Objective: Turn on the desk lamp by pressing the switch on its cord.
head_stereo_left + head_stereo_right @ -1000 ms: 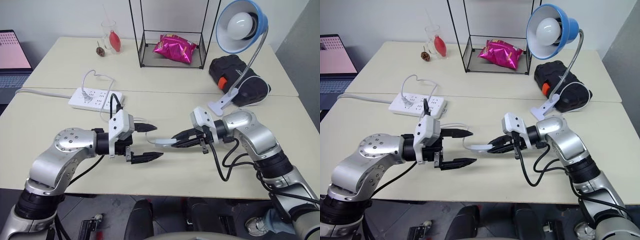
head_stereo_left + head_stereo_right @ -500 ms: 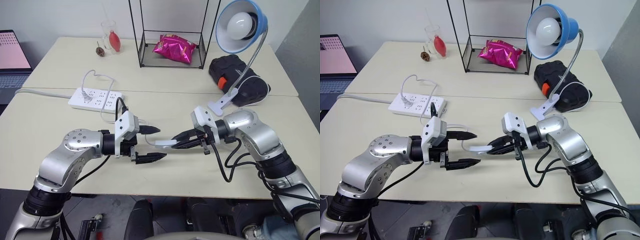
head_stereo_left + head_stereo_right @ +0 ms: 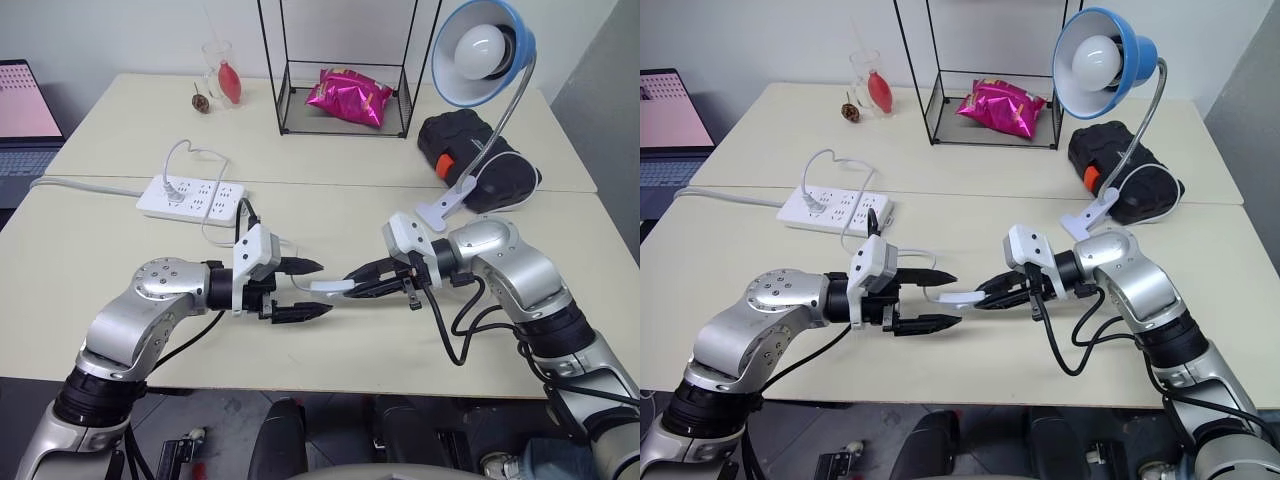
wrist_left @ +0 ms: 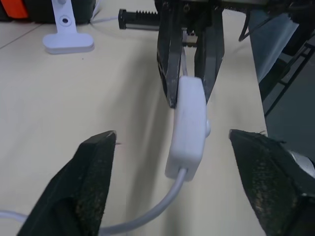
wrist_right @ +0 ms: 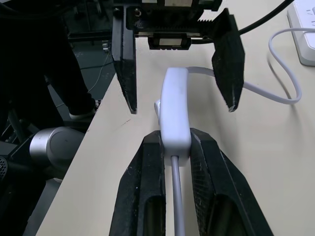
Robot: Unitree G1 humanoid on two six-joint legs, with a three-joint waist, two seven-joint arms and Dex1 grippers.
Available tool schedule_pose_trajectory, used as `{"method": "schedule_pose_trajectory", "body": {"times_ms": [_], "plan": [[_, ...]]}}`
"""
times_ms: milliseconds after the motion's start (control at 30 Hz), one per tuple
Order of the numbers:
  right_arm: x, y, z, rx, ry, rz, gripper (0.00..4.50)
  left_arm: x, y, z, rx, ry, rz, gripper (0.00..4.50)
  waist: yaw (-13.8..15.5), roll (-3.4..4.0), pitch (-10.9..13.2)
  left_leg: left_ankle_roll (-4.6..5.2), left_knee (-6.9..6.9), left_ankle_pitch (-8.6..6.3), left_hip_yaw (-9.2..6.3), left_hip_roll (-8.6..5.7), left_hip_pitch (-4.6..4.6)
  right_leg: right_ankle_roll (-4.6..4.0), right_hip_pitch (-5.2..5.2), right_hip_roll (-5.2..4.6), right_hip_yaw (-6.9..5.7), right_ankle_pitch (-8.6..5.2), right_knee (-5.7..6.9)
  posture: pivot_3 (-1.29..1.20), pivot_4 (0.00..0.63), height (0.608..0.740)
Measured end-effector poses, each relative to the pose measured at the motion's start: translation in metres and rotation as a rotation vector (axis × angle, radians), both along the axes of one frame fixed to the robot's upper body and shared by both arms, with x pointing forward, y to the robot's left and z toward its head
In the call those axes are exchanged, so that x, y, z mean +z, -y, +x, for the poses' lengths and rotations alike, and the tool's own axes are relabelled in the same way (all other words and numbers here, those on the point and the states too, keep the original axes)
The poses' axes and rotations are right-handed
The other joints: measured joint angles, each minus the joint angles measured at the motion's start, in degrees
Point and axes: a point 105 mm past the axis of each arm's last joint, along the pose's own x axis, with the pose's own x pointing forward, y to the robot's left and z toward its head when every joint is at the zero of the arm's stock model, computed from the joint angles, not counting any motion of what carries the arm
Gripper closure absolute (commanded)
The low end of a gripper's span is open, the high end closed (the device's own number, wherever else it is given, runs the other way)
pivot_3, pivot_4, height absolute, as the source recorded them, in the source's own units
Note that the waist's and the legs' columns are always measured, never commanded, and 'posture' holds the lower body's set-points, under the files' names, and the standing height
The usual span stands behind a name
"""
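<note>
A: Our right gripper has its black fingers clamped on one end of the small flat white oblong switch, holding it up off the pale beige worktop. The free end of the switch sticks out between the fingers of our left gripper, which stand partly apart on either side of it without touching.

B: So what worries us here?

A: The hold is only on the tail end of the switch. If our left fingers close off-centre, we think they could lever the block sideways out of the right fingers rather than work the button. The small raised button sits on one side face, so a finger landing beside it would squeeze plain casing and the round light-blue desk lamp with its white bulb would stay dark, as it is now.

B: And the thin white cord?

A: It loops back toward the white multi-socket power strip with slack in it, so we judge a tug unlikely. It runs close under the left gripper, though, and could get pinched.

B: Room to move?

A: Plenty. The worktop under both grippers is bare, the near edge lies just below our arms, and the seam between the two worktops is beyond the grippers. The black wire frame with the pink foil bag and the black pouch are well apart from the grippers, but the lamp's white clip base is close beyond the right one.
</note>
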Motion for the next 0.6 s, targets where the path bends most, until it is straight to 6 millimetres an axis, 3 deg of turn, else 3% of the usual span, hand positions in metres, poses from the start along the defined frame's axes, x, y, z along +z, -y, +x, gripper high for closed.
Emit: {"method": "schedule_pose_trajectory", "body": {"times_ms": [367,600], "plan": [[0.0008,0.0019,0.0013,-0.006,0.009,-0.009,4.17,-0.0084,0.0078,0.0007,-0.027,0.010,0.001,3.84,0.00,0.00,0.00,0.00,0.00,0.00,0.00,0.00,0.00,0.00,0.00,0.00,0.00,0.00,0.00,0.00,0.150,0.740],[0.0014,0.0023,0.0000,0.009,0.009,-0.014,4.17,-0.0082,0.0082,-0.0014,-0.054,0.017,0.004,3.99,0.00,0.00,0.00,0.00,0.00,0.00,0.00,0.00,0.00,0.00,0.00,0.00,0.00,0.00,0.00,0.00,0.150,0.740]]}}
